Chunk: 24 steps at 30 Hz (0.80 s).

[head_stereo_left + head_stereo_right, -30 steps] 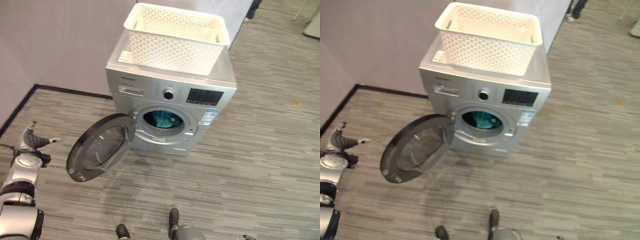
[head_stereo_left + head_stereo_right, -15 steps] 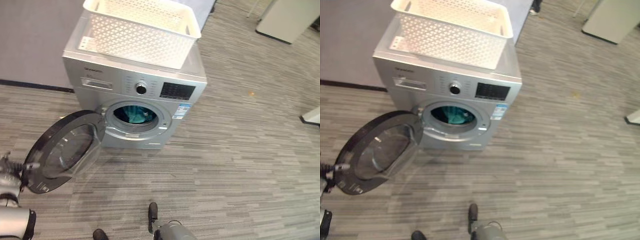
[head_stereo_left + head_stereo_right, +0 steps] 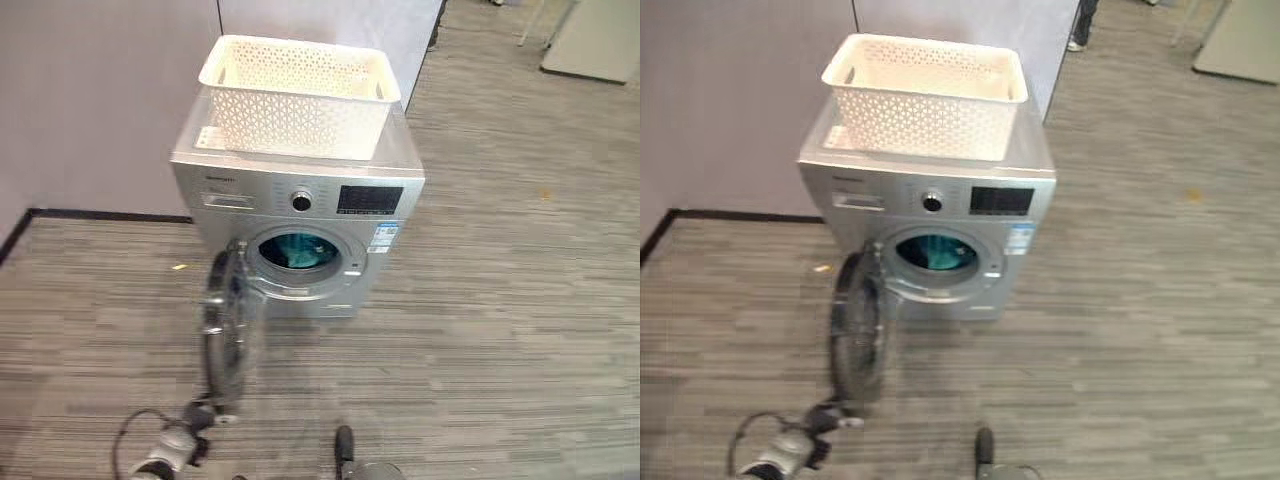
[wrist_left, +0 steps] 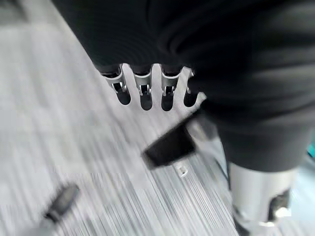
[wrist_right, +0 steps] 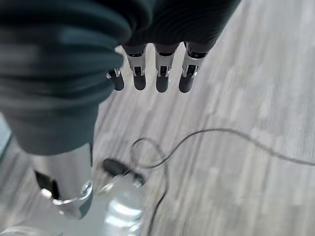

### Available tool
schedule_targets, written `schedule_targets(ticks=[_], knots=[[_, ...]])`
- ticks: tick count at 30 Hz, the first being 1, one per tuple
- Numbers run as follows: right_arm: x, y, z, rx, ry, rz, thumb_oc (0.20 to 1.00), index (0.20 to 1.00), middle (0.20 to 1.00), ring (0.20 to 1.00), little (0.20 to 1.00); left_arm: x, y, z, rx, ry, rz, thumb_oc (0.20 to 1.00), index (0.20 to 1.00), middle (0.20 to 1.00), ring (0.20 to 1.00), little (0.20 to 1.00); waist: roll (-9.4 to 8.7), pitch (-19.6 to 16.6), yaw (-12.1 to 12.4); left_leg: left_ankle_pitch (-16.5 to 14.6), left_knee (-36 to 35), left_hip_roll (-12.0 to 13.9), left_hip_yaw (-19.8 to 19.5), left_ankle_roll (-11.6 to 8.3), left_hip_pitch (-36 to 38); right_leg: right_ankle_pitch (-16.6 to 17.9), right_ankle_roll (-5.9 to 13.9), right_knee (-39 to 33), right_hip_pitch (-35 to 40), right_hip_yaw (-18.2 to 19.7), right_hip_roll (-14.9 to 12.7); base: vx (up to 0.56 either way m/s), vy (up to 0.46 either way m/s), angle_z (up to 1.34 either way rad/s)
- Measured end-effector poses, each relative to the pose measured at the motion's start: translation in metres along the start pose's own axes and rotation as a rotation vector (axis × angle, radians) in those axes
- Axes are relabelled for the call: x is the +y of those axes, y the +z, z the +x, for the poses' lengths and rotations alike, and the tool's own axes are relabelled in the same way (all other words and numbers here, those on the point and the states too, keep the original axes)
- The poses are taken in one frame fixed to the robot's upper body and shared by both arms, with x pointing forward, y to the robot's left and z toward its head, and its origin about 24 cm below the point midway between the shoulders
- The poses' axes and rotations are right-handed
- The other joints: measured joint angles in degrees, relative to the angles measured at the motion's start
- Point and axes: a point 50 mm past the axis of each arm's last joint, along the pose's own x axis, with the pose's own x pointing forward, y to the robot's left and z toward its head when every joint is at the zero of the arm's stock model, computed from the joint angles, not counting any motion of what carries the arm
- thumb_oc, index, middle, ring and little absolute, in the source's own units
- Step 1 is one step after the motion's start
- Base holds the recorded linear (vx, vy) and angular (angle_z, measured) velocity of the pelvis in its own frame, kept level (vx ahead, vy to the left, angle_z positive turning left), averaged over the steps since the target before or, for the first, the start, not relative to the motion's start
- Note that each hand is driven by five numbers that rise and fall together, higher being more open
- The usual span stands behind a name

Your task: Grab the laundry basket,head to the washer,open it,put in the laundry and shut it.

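Left eye view: basket (image 3: 298, 96) atop washer (image 3: 300, 225); door (image 3: 226, 335) ajar; left hand (image 4: 147, 88), right hand (image 5: 152, 73) fingers relaxed, empty.

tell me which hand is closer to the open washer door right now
Left. The left hand is right at the lower edge of the washer door. The right hand hangs over bare floor, with the door nowhere near it.

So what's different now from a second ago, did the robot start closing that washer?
Yes, it seems so. The washer door has swung from wide open, off to the robot's left, to about halfway shut, edge-on to the camera. The left hand now sits low by the door's outer edge. The laundry basket stays on top of the washer, teal laundry in the drum.
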Motion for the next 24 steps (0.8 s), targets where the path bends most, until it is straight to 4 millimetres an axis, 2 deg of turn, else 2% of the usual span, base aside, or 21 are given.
schedule_targets(ticks=[2, 3, 5, 6, 7, 8, 10, 12, 13, 15, 16, 18, 19, 20, 21, 22, 23, 24], knots=[[-0.001, 0.001, 0.000, -0.004, -0.011, 0.015, 1.000, 1.000, 1.000, 1.000, 1.000, -0.016, 0.031, 0.000, -0.146, -0.076, 0.055, 1.000, 1.000, 1.000, 1.000, 1.000, -0.20, 0.37, -0.09, -0.05, -0.06, 0.07, -0.76, 0.08, -0.26, -0.11, 0.15, 0.19, 0.01, -0.40, -0.22, -0.03, -0.018, 0.23], [0.004, 0.000, 0.002, 0.015, -0.015, 0.017, 1.000, 1.000, 1.000, 1.000, 1.000, -0.044, 0.069, 0.003, -0.259, -0.171, 0.127, 1.000, 1.000, 1.000, 1.000, 1.000, -0.10, 0.36, -0.36, 0.18, -0.06, -0.25, -1.99, 0.46, -0.55, -0.28, 0.27, 0.40, 0.26, -1.72, -1.01, -0.02, -0.028, 0.41], [0.014, 0.016, 0.010, 0.018, -0.002, -0.011, 1.000, 1.000, 1.000, 1.000, 1.000, -0.084, 0.139, 0.000, -0.450, -0.284, 0.260, 1.000, 1.000, 1.000, 1.000, 1.000, -0.61, 0.62, -0.89, 0.13, 0.12, -0.68, -2.72, 0.66, -1.16, -0.64, 0.44, 1.48, -0.53, -2.22, -1.46, -0.02, -0.020, 0.24], [0.020, 0.028, 0.014, -0.003, 0.015, -0.033, 1.000, 1.000, 1.000, 1.000, 1.000, -0.097, 0.169, -0.005, -0.544, -0.316, 0.311, 1.000, 1.000, 1.000, 1.000, 1.000, -0.88, 0.84, -1.21, 0.16, -0.24, -0.94, -2.77, 0.76, -1.36, -0.75, 0.62, 2.08, -1.03, -2.01, -1.88, -0.02, -0.021, -0.09], [0.023, 0.044, 0.017, -0.059, 0.022, -0.041, 1.000, 1.000, 1.000, 1.000, 1.000, -0.108, 0.200, -0.016, -0.663, -0.343, 0.307, 1.000, 1.000, 1.000, 1.000, 1.000, -1.05, 1.15, -2.56, 0.32, -0.10, -1.09, -2.50, 1.10, -1.12, -0.74, 0.71, 2.41, -1.22, -1.58, -2.04, -0.01, -0.041, -0.07], [0.024, 0.057, 0.018, -0.105, 0.005, -0.036, 1.000, 1.000, 1.000, 1.000, 1.000, -0.130, 0.237, -0.035, -0.795, -0.394, 0.396, 1.000, 1.000, 1.000, 1.000, 1.000, -1.03, 1.24, -4.74, 0.19, 0.20, -1.17, -2.47, 1.33, -1.11, -0.85, 0.79, 2.39, -1.07, -1.66, -2.01, 0.00, -0.055, -0.05], [0.024, 0.065, 0.019, -0.127, -0.004, -0.037, 1.000, 1.000, 1.000, 1.000, 1.000, -0.158, 0.272, -0.069, -0.985, -0.502, 0.500, 1.000, 1.000, 1.000, 1.000, 1.000, -0.31, 1.00, -5.48, 0.03, 0.00, -1.29, -1.76, 1.56, -1.03, -1.24, 1.11, 3.17, -1.82, -1.11, -2.00, 0.02, -0.039, -0.17], [0.021, 0.072, 0.019, -0.165, -0.027, -0.013, 1.000, 1.000, 1.000, 1.000, 1.000, -0.176, 0.290, -0.104, -1.145, -0.625, 0.471, 1.000, 1.000, 1.000, 1.000, 1.000, 0.59, 1.13, -6.54, -0.01, 0.19, -1.05, -1.07, 1.48, -0.81, -1.35, 1.06, 3.21, -2.04, -0.15, -1.83, 0.03, -0.040, -0.26], [0.019, 0.076, 0.019, -0.174, -0.032, -0.007, 1.000, 1.000, 1.000, 1.000, 1.000, -0.178, 0.290, -0.111, -1.172, -0.654, 0.476, 1.000, 1.000, 1.000, 1.000, 1.000, 0.91, 1.11, -6.78, -0.01, 0.39, -0.93, -1.06, 1.48, -0.79, -1.39, 0.97, 3.20, -1.96, -0.14, -1.59, 0.02, -0.038, -0.09], [0.013, 0.072, 0.018, -0.166, -0.058, 0.031, 1.000, 1.000, 1.000, 1.000, 1.000, -0.175, 0.282, -0.108, -1.163, -0.682, 0.506, 1.000, 1.000, 1.000, 1.000, 1.000, 2.28, 1.71, -6.69, -0.04, 0.46, -0.67, -1.13, 1.51, -0.03, -1.92, 0.76, 3.43, -1.33, -0.06, -0.88, 0.02, -0.056, -0.04], [0.010, 0.070, 0.018, -0.160, -0.073, 0.035, 1.000, 1.000, 1.000, 1.000, 1.000, -0.169, 0.270, -0.093, -1.095, -0.663, 0.500, 1.000, 1.000, 1.000, 1.000, 1.000, 3.08, 2.16, -6.39, -0.10, 0.44, -0.37, -1.38, 1.58, 0.17, -2.34, 0.93, 3.52, -0.95, -0.11, -1.00, 0.00, -0.081, 0.00], [0.004, 0.060, 0.016, -0.138, -0.099, 0.045, 1.000, 1.000, 1.000, 1.000, 1.000, -0.141, 0.229, -0.044, -0.850, -0.547, 0.365, 1.000, 1.000, 1.000, 1.000, 1.000, 4.95, 2.60, -5.77, -0.10, 0.36, 0.17, -1.55, 1.58, 0.83, -3.20, 0.49, 4.49, -0.78, -0.37, -0.73, -0.02, -0.051, 0.07], [0.003, 0.052, 0.015, -0.107, -0.106, 0.056, 1.000, 1.000, 1.000, 1.000, 1.000, -0.120, 0.191, -0.015, -0.646, -0.453, 0.322, 1.000, 1.000, 1.000, 1.000, 1.000, 6.27, 2.73, -5.24, -0.11, 0.46, 0.49, -2.02, 1.60, 0.73, -3.60, 0.28, 5.02, -0.75, -1.06, -0.63, -0.03, -0.042, 0.28], [0.002, 0.043, 0.015, -0.069, -0.110, 0.061, 1.000, 1.000, 1.000, 1.000, 1.000, -0.080, 0.124, 0.009, -0.392, -0.337, 0.334, 1.000, 1.000, 1.000, 1.000, 1.000, 7.76, 3.46, -4.68, -0.21, 0.86, 0.94, -3.16, 1.76, -0.08, -4.60, -0.16, 6.31, -1.21, -1.85, -0.52, -0.03, -0.037, 0.32], [0.001, 0.039, 0.014, -0.048, -0.115, 0.070, 1.000, 1.000, 1.000, 1.000, 1.000, -0.054, 0.093, 0.013, -0.300, -0.271, 0.285, 1.000, 1.000, 1.000, 1.000, 1.000, 8.47, 4.05, -4.40, -0.18, 0.85, 0.97, -3.58, 1.71, -0.03, -5.13, -0.06, 7.16, -1.39, -2.35, -0.53, -0.04, -0.040, 0.26], [0.000, 0.038, 0.014, -0.043, -0.121, 0.082, 1.000, 1.000, 1.000, 1.000, 1.000, -0.040, 0.074, 0.014, -0.236, -0.224, 0.247, 1.000, 1.000, 1.000, 1.000, 1.000, 8.60, 4.05, -4.13, -0.16, 0.91, 1.21, -3.58, 1.74, -0.15, -5.67, -0.53, 8.21, -2.03, -2.46, -0.52, -0.03, -0.023, 0.15], [0.000, 0.027, 0.012, -0.003, -0.123, 0.096, 1.000, 1.000, 1.000, 1.000, 1.000, -0.020, 0.050, 0.015, -0.149, -0.161, 0.241, 1.000, 1.000, 1.000, 1.000, 1.000, 9.23, 3.92, -2.98, -0.17, 0.85, 1.13, -4.09, 1.74, -0.16, -6.42, -0.43, 9.15, -2.18, -2.76, -0.59, -0.03, 0.000, 0.19], [0.000, 0.020, 0.011, 0.027, -0.126, 0.106, 1.000, 1.000, 1.000, 1.000, 1.000, 0.007, 0.016, 0.010, -0.035, -0.075, 0.215, 1.000, 1.000, 1.000, 1.000, 1.000, 9.40, 3.82, -1.68, -0.20, 0.97, 1.08, -4.64, 1.75, -0.01, -7.94, -0.48, 11.14, -2.75, -2.94, -0.96, -0.02, 0.003, 0.22]])
